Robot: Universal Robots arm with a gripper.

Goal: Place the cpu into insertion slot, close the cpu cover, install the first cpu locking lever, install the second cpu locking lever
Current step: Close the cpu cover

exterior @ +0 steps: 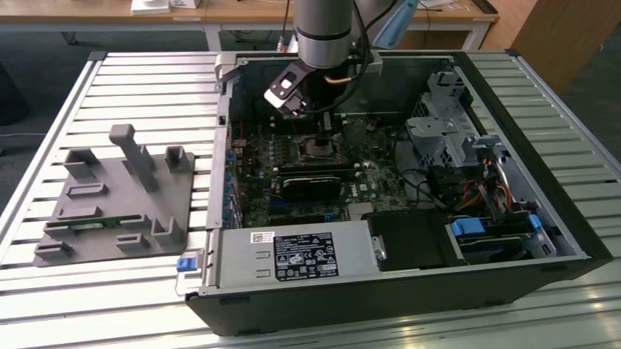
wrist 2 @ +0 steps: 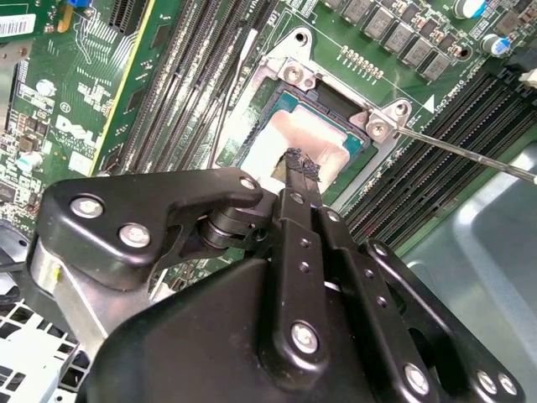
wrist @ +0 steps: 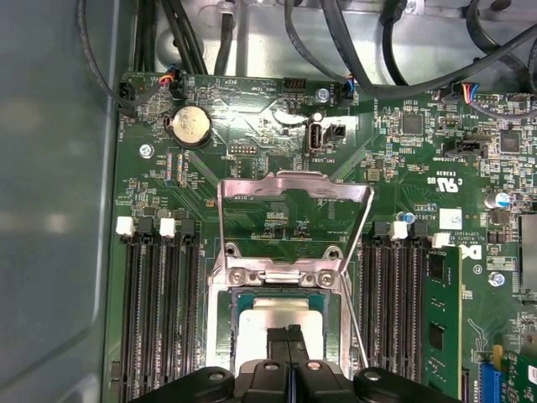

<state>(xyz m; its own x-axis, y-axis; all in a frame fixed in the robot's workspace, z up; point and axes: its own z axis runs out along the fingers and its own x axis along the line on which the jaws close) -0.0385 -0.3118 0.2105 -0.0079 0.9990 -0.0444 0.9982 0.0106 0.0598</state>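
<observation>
Exterior view: a pale slatted metal counter (exterior: 58,94) carries a grey plastic fixture tray (exterior: 116,203), then an open black computer case (exterior: 388,298) that the arm reaches into. In both wrist views the black end effector (wrist 2: 302,168) (wrist: 289,340), fingers pressed narrowly together, is poised over the dull silver-grey square cpu (wrist 2: 285,134) (wrist: 260,323). The cpu sits in the silver-rimmed square insertion slot (wrist 2: 382,126) (wrist: 220,323). Just beyond the end effector, the thin silver frame cpu cover (wrist: 294,180) stands flipped open.

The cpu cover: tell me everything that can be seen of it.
In the first wrist view the cpu cover is a thin silver metal frame with a large central cut-out, with the board showing through. It is swung open, hinged at the insertion slot's edge, clear of the cpu. The pincer is at the cpu, not the cover.
</observation>
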